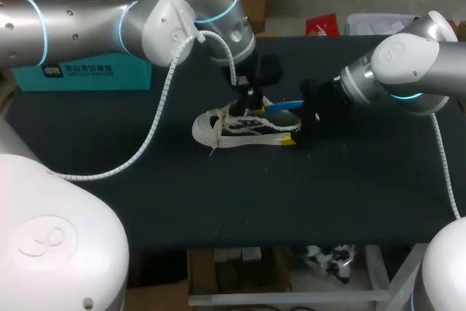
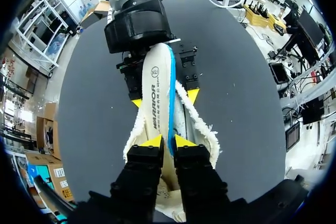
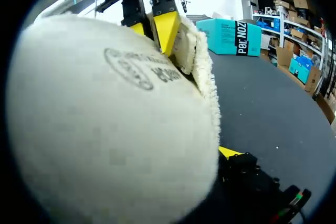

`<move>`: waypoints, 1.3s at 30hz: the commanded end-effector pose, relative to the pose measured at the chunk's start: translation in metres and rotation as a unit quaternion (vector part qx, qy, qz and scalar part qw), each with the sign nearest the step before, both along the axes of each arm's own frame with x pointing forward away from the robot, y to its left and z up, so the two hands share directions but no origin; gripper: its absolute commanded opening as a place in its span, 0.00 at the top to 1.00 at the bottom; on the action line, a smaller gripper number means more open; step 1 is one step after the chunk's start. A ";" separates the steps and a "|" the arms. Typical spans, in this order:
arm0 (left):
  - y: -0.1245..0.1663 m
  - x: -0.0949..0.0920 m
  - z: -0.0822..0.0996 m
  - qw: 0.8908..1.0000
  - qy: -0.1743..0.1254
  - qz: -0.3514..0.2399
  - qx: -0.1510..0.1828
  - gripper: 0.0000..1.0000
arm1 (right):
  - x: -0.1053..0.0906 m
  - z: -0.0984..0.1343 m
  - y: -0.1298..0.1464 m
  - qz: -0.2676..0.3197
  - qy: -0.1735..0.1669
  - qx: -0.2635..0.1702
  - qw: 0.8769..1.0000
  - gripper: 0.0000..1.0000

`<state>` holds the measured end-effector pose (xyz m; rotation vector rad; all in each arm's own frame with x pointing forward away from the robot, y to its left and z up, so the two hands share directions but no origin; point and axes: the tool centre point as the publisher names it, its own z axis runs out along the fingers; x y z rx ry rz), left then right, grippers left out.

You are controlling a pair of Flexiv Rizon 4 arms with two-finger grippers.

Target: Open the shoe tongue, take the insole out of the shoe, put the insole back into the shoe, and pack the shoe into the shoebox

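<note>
A white low-top shoe [image 1: 233,127] with a fleecy collar [image 2: 202,129] lies on its sole mid-table, toe to the left. A white insole with a blue edge [image 2: 156,93] sticks up out of the heel opening [image 1: 285,105] and fills the right wrist view [image 3: 105,119]. My left gripper [image 2: 168,141] hangs over the shoe [image 1: 251,98], shut on the insole's edge. My right gripper [image 2: 164,98] is at the heel [image 1: 302,125], its fingers set wide, one pressed against each side of the shoe. One of its fingertips [image 3: 231,152] shows beside the collar.
A teal box [image 1: 80,74] stands at the table's back left edge, also seen beyond the shoe [image 3: 231,35]. Dark tabletop [image 1: 218,194] stretches in front of the shoe and to its right.
</note>
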<state>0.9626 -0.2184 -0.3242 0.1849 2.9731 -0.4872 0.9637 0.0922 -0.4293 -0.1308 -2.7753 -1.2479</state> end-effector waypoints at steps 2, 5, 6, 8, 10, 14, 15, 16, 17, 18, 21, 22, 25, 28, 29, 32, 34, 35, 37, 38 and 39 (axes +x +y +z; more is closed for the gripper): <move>-0.003 -0.005 0.003 1.000 -0.009 0.009 0.004 0.89 | -0.002 -0.006 0.000 0.001 0.001 0.001 1.000 1.00; -0.005 -0.006 0.002 1.000 -0.012 0.012 0.005 0.75 | -0.002 -0.006 0.000 0.001 0.001 0.001 1.000 1.00; -0.007 -0.006 0.002 1.000 -0.013 0.013 0.006 0.70 | -0.002 -0.006 0.000 0.001 0.001 0.001 1.000 1.00; -0.009 -0.006 0.001 1.000 -0.014 0.013 0.008 0.64 | -0.002 -0.006 0.000 0.001 0.001 0.001 1.000 1.00; -0.010 -0.007 0.001 1.000 -0.014 0.012 0.009 0.62 | -0.002 -0.006 0.000 0.001 0.001 0.001 1.000 1.00; -0.013 -0.013 0.000 1.000 -0.016 0.013 0.008 0.58 | -0.002 -0.006 0.000 0.001 0.001 0.001 1.000 1.00; -0.014 -0.015 0.000 1.000 -0.017 0.012 0.008 0.58 | -0.002 -0.006 0.000 0.001 0.001 0.001 1.000 1.00; -0.015 -0.018 0.000 1.000 -0.020 0.011 0.007 0.58 | -0.002 -0.006 0.000 0.001 0.001 0.001 1.000 1.00; -0.016 -0.021 0.001 1.000 -0.025 0.011 0.007 0.58 | -0.002 -0.006 0.000 0.001 0.001 0.001 1.000 1.00; -0.017 -0.023 0.001 1.000 -0.028 0.010 0.006 0.59 | -0.002 -0.006 0.000 0.001 0.001 0.001 1.000 1.00; -0.022 -0.028 0.002 0.999 -0.036 0.009 0.006 0.60 | -0.002 -0.006 0.000 0.001 0.001 0.001 1.000 1.00; -0.023 -0.029 0.002 0.999 -0.040 0.010 0.008 0.60 | -0.002 -0.006 0.000 0.001 0.001 0.001 1.000 1.00; -0.029 -0.028 -0.003 0.999 -0.044 0.014 0.013 0.60 | -0.002 -0.006 0.000 0.001 0.001 0.001 1.000 1.00; -0.032 -0.026 -0.007 0.998 -0.054 0.024 0.019 0.60 | -0.002 -0.006 0.000 0.001 0.001 0.001 1.000 1.00; -0.034 -0.026 -0.008 0.998 -0.059 0.029 0.021 0.60 | -0.002 -0.006 0.000 0.001 0.001 0.001 1.000 1.00; -0.038 -0.023 -0.011 0.996 -0.073 0.036 0.025 0.60 | -0.002 -0.006 0.000 0.001 0.001 0.001 1.000 1.00; -0.041 -0.019 -0.012 0.996 -0.077 0.040 0.025 0.59 | -0.002 -0.006 0.000 0.001 0.001 0.001 1.000 1.00; -0.043 -0.017 -0.012 0.996 -0.079 0.043 0.024 0.59 | -0.002 -0.006 0.000 0.001 0.001 0.001 1.000 1.00; -0.046 -0.013 -0.015 0.995 -0.086 0.050 0.026 0.60 | -0.002 -0.006 0.000 0.001 0.001 0.001 1.000 1.00; -0.047 -0.011 -0.016 0.994 -0.087 0.052 0.027 0.60 | -0.002 -0.006 0.000 0.001 0.001 0.001 1.000 1.00; -0.048 -0.009 -0.018 0.994 -0.092 0.059 0.030 0.60 | -0.002 -0.006 0.000 0.001 0.001 0.001 1.000 1.00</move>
